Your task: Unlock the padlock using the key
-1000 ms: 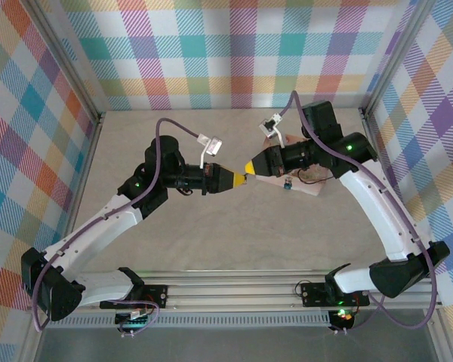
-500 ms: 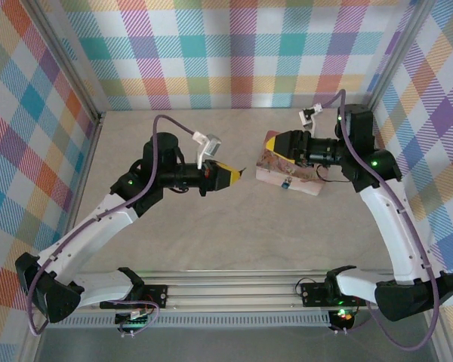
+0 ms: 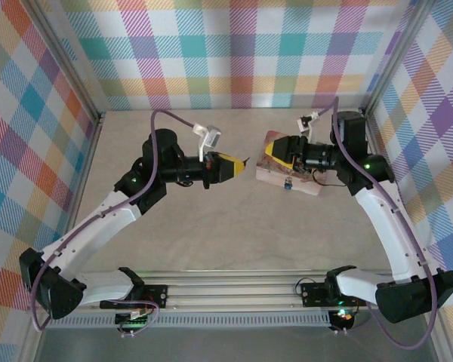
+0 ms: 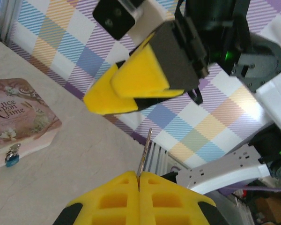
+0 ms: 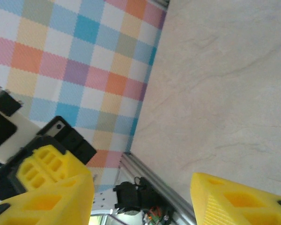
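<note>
Left tool (image 4: 138, 177) clamped together on the thin dark key (image 4: 144, 150) just left of the pink box (image 4: 18, 110), blue padlock (image 4: 11, 158) on the box's front side, right tool (image 5: 140, 187) fingers apart over the box's left end.

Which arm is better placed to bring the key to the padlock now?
Left. The left gripper is shut on the key, which sticks out of its fingertips. The right gripper is open and empty by the box bearing the padlock.
</note>
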{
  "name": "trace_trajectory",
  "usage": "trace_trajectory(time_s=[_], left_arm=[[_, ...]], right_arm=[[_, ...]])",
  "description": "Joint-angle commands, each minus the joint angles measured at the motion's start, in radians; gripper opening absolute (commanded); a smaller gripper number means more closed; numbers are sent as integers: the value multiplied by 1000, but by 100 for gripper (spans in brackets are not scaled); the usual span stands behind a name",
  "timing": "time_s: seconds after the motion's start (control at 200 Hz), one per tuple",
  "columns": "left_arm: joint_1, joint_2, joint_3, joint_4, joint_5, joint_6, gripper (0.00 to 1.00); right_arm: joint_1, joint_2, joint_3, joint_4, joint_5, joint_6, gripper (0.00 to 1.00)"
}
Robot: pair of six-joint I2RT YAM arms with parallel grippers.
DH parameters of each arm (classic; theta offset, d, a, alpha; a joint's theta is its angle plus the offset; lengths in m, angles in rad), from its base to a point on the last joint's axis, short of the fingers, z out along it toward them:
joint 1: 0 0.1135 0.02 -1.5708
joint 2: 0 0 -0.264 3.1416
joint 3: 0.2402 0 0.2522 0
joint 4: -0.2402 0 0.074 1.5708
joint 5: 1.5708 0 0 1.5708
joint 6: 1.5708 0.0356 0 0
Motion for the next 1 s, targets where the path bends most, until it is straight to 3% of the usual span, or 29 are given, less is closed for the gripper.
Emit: trace_trajectory(time_s=[0.0,0.105,0.305,0.45,0.555,0.64,0.8,0.995], left_arm=[[-6,46,-4,77,3,-113,0],[-4,103,8,9,-26,-144,0],[2,185,38,-194,-65,-96,0],[8,216,-7,-192,-84,-108,0],[17,247,-24,-183,-85,-129,0],[24,282,-1,-209,-69,-123,0],[25,339,71,-308,-64,-65,0],[27,320,51,-248,-109,-105,0]], right_arm=[[2,-24,-46,-67,162,-43,56],[2,-14,-117,-111,350,-26,58],[64,59,-307,52,608,-23,61],[178,150,-353,133,871,-55,62],[194,193,-402,191,1014,-30,62],[194,197,-448,249,1058,-6,61],[194,235,-466,302,1023,-63,61],[196,275,-459,277,1017,-37,62]])
